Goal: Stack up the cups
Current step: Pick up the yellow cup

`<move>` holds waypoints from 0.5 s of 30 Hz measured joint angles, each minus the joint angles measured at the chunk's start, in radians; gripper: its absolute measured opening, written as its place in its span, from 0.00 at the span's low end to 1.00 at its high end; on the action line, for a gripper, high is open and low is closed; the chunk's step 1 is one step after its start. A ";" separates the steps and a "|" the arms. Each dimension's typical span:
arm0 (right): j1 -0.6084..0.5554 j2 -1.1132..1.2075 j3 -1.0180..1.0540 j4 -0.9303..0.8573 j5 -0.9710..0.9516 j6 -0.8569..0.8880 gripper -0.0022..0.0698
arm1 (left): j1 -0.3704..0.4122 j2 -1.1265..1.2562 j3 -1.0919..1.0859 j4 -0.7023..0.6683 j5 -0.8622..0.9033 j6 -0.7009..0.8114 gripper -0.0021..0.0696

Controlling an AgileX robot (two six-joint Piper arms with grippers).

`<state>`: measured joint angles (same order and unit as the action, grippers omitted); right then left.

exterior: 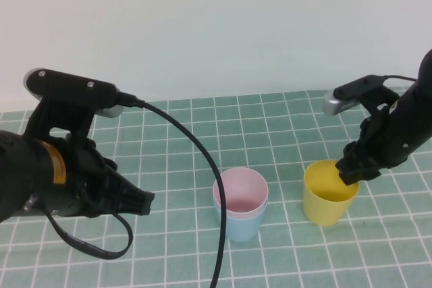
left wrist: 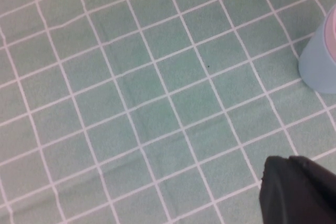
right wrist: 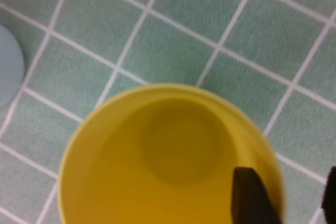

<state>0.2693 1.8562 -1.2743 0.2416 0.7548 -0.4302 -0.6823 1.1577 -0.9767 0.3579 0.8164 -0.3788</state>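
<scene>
Over the yellow cup, right tool straddles its rim, spread; left tool closed.

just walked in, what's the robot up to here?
It's stacking cups. The pink cup already sits inside the blue cup mid-table. The right gripper is down at the yellow cup, open, with one finger inside the rim and the other outside, not yet gripping. The left gripper is shut and holds nothing, high over the green checked cloth on the left.
</scene>
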 joint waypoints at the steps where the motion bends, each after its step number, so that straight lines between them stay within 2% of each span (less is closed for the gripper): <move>1: 0.000 0.007 0.000 -0.002 0.000 0.000 0.44 | 0.000 0.000 0.000 0.002 -0.003 0.000 0.03; 8: 0.000 0.026 -0.018 -0.002 0.013 0.000 0.10 | 0.000 0.000 0.000 0.028 -0.035 -0.006 0.03; 10: 0.000 0.026 -0.049 -0.002 0.053 0.000 0.07 | 0.000 0.000 0.000 0.063 -0.035 -0.041 0.03; 15: 0.013 0.000 -0.198 -0.006 0.203 0.003 0.07 | 0.000 -0.014 0.000 0.189 -0.035 -0.154 0.03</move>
<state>0.2827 1.8564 -1.4718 0.2354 0.9581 -0.4272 -0.6823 1.1434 -0.9767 0.5466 0.7815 -0.5330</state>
